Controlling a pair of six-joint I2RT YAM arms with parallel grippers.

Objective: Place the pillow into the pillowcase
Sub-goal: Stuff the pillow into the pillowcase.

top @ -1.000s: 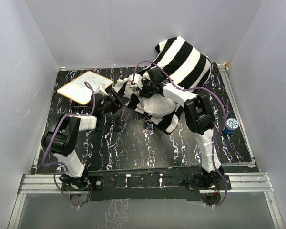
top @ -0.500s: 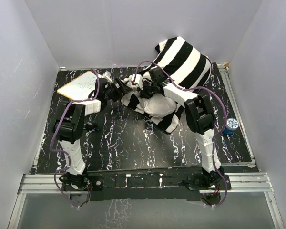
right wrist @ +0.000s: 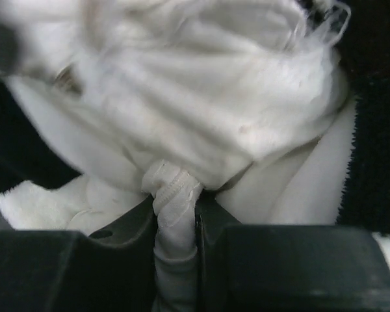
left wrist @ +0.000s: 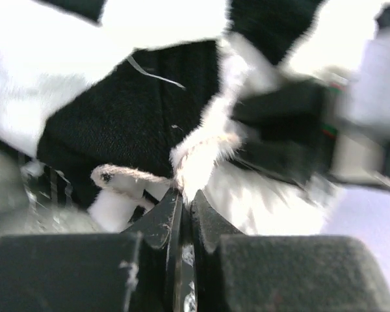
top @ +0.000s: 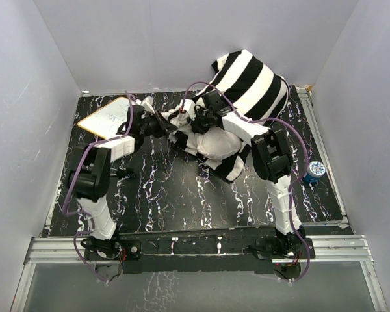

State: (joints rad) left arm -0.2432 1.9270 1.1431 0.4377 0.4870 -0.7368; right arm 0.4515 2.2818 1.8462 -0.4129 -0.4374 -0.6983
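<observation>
Found left gripper (left wrist: 182,198) pressed together on a frayed white fabric edge with black pile just behind. Taken for the hem of the pillowcase (left wrist: 117,123), though blur in that wrist view forbids certainty. Found right gripper (right wrist: 175,208) pinching a narrow seamed fold of the pillow (right wrist: 214,97), with plain white cloth bunched above the fingertips.

Seen from overhead: both grippers nearly tip to tip, left reaching in from 8 o'clock, right from 4 o'clock. Both placed at the 10 o'clock side of the exposed pillow end. Recorded pillow as largely sheathed, with only a rounded white end showing at the mouth.

Measured long axis of the bundle as running from 1 o'clock to 7 o'clock. Closed end raised against the rear wall (top: 149,45) at 1 o'clock. Mouth pointing to 7 o'clock and resting on the black marbled table (top: 162,188).

Noted beyond: whiteboard (top: 107,117) at 9 o'clock of the grippers. Small blue can (top: 314,170) at 4 o'clock of the bundle, by the right table edge, well apart.
</observation>
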